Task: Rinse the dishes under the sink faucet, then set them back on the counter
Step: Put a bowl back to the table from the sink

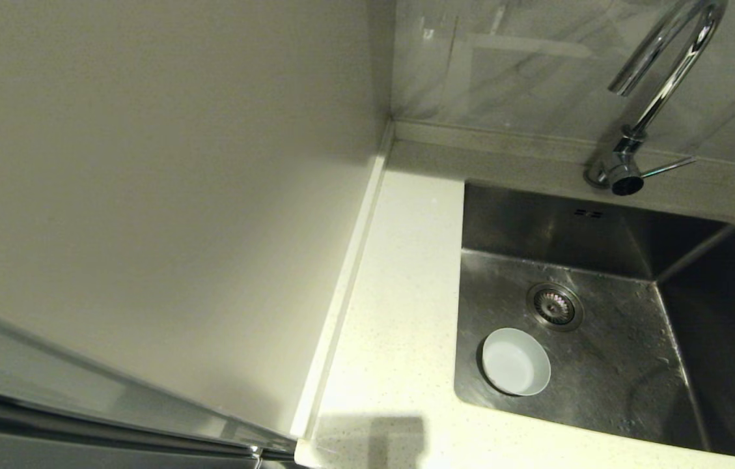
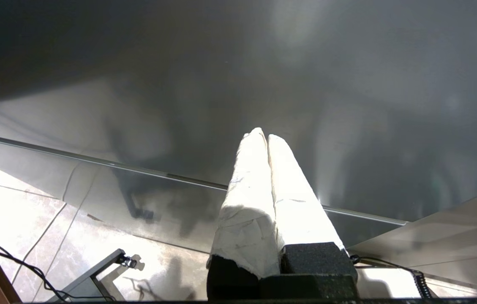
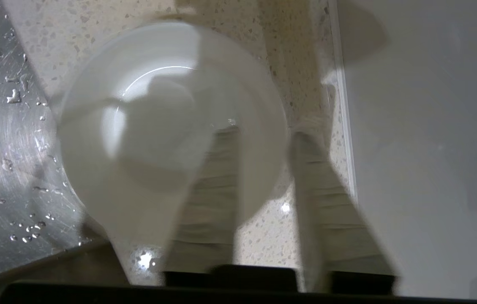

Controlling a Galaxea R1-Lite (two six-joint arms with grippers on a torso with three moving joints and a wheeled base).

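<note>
A white bowl (image 3: 158,126) fills the right wrist view, blurred, over the speckled counter (image 3: 263,236) beside the wet steel of the sink (image 3: 1,147). My right gripper (image 3: 263,135) is open and straddles the bowl's rim. One finger sits inside the bowl; the other is outside, with a slit of counter showing beside it. In the head view a pale blue-grey bowl (image 1: 515,361) lies upright on the sink (image 1: 608,365) floor near the drain strainer (image 1: 554,305). The chrome faucet (image 1: 657,78) arches over the back right. Neither gripper appears in the head view.
A plain cream wall panel (image 1: 146,195) meets the counter (image 1: 400,293) along a low raised strip (image 1: 347,280). The faucet's thin lever (image 1: 666,168) points right. My left gripper (image 2: 265,137) is parked, aimed at a steel panel and tiled floor.
</note>
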